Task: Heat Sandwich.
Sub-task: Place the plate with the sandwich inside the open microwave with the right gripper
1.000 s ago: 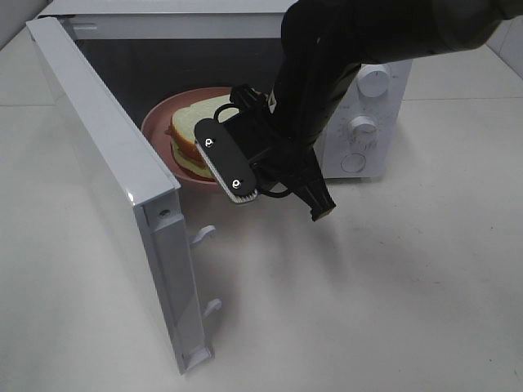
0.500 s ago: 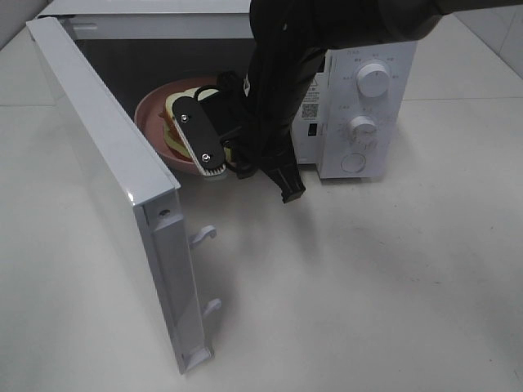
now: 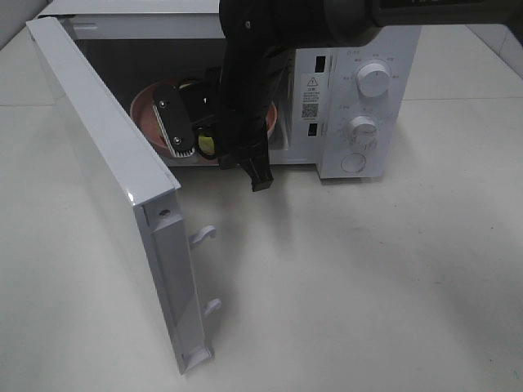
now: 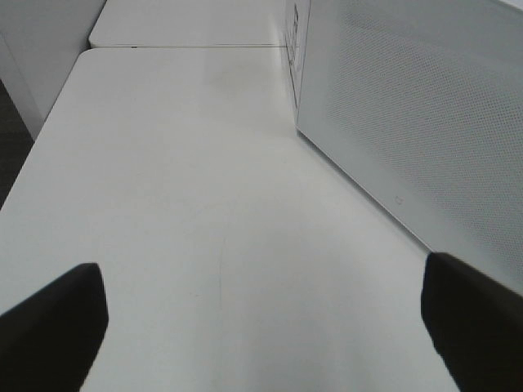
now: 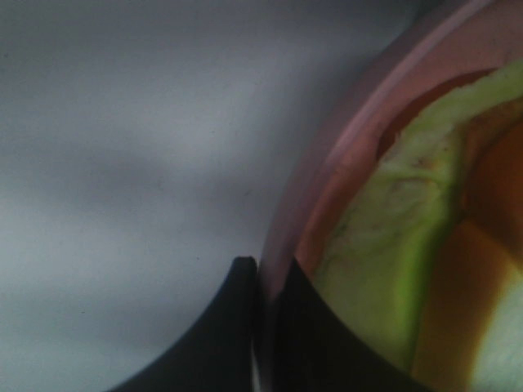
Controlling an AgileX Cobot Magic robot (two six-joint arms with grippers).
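A white microwave [image 3: 359, 98] is set on a white table [image 3: 368, 286], with its door [image 3: 106, 180] swung wide open. 2 round knobs [image 3: 374, 80] are mounted on the control panel above 1 round button [image 3: 353, 162]. 2 latch hooks [image 3: 202, 235] project from the door's edge. A pink plate [image 3: 145, 110] is seen inside the cavity.

place: robot test bench staged as a kitchen corner | signs: bare white table [image 3: 368, 286]; white microwave [image 3: 327, 90] with dials [image 3: 373, 80], door [image 3: 106, 163] open; black robot arm [image 3: 249, 82] reaching in | beyond: second white table [image 4: 188, 24] adjoining
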